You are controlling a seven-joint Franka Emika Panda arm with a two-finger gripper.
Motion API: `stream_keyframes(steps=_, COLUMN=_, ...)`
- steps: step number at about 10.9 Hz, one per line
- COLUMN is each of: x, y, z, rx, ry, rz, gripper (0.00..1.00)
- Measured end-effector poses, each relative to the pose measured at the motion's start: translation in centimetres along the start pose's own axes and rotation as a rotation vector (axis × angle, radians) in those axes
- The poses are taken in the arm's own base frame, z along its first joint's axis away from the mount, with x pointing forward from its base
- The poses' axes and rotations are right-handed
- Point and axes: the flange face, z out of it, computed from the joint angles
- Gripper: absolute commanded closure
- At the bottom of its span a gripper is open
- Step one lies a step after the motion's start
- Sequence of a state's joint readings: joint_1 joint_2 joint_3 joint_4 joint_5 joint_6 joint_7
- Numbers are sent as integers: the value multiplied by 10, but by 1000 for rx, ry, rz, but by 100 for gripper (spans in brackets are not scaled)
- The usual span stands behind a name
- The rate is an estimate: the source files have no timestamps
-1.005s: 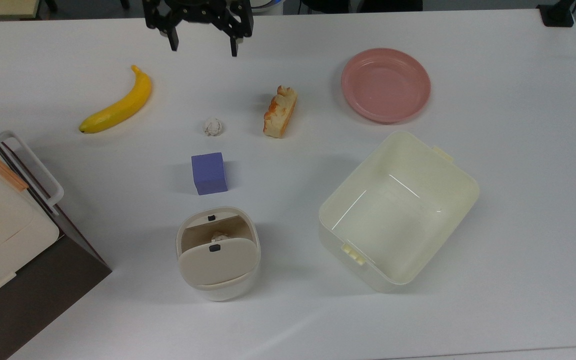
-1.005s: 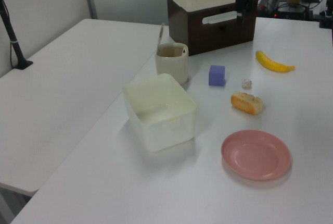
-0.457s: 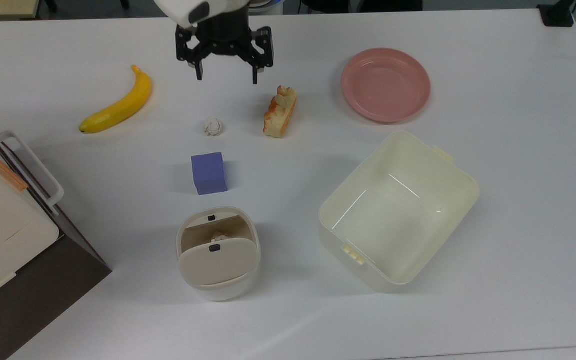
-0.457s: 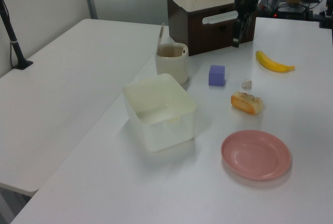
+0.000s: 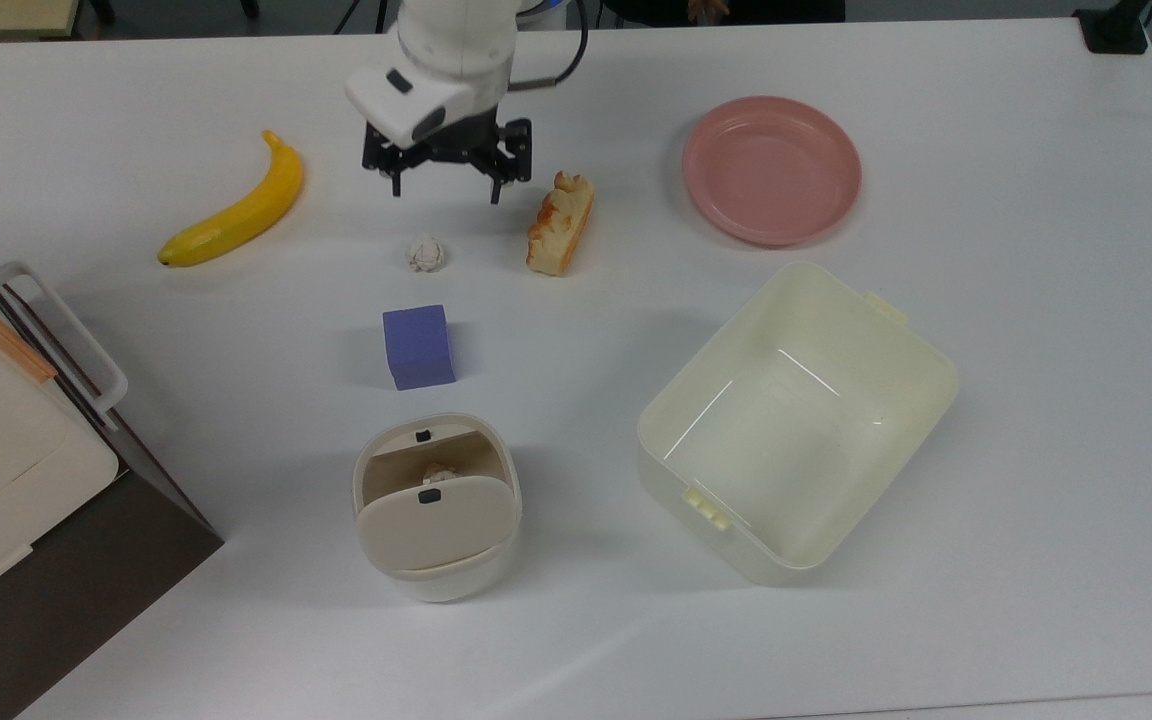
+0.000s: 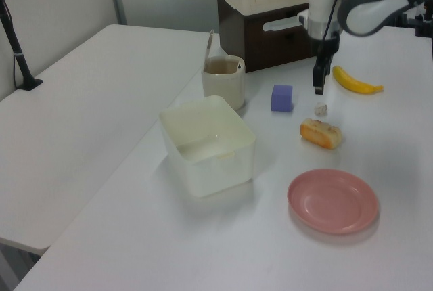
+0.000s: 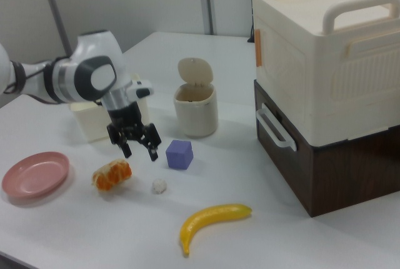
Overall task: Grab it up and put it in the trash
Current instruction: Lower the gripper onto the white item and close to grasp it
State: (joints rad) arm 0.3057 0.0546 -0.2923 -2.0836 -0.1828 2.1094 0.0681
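1. One trash bin (image 5: 435, 508), beige with rounded corners, stands nearest the top view's lower edge. We count two small dark tabs on its swing lid, which is tilted so that a pale crumpled lump shows inside.
2. One cream rectangular tub (image 5: 798, 420) stands well to the top view's right of the bin, open at the top.
3. One purple cube (image 5: 418, 346) sits just beyond the bin and apart from it.
4. One paper ball (image 5: 427, 253), whitish with grey creases, lies on the white table (image 5: 1036, 300) just beyond the cube. It sits between the banana and the bread slice and touches neither.
5. One bread slice (image 5: 561, 222) with an orange crust lies near the ball, on the top view's right.
6. One yellow banana (image 5: 236, 205) lies well to the top view's left of the ball.
7. One pink plate (image 5: 771, 169) sits beyond the tub, toward the top view's right.
8. One gripper (image 5: 445, 191), black with two fingers, hangs above the table just beyond the ball. We see its fingers spread wide with nothing between them. In the left view the fingertips (image 6: 317, 89) hang well above the table.
9. One white arm (image 7: 87, 75) carries the gripper (image 7: 140, 152).
10. One stacked unit stands at the top view's left edge: a cream handled box (image 7: 325, 50) on a dark brown base (image 7: 331, 169).
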Motion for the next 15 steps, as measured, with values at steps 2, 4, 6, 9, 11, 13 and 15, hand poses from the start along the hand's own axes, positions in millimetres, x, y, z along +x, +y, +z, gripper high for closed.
stream_keyframes(steps=2, x=4, y=-5, z=36, rx=-31, ry=-47, rz=-19, gripper=0)
stream_keyframes(steps=4, x=9, y=1, z=64, rx=-71, ry=-71, rz=-32, gripper=1)
stream_keyframes(steps=6, x=14, y=15, z=82, rx=-84, ry=-78, rz=-14, gripper=2)
stream_keyframes(steps=9, x=22, y=22, z=97, rx=-101, ry=-98, rz=-8, gripper=29)
stream_keyframes(steps=11, x=23, y=21, z=99, rx=-104, ry=-101, rz=-9, gripper=100)
stream_keyframes(steps=13, x=24, y=21, z=99, rx=-105, ry=-100, rz=-10, gripper=100)
stream_keyframes(steps=15, x=24, y=22, z=98, rx=-110, ry=-98, rz=-14, gripper=100)
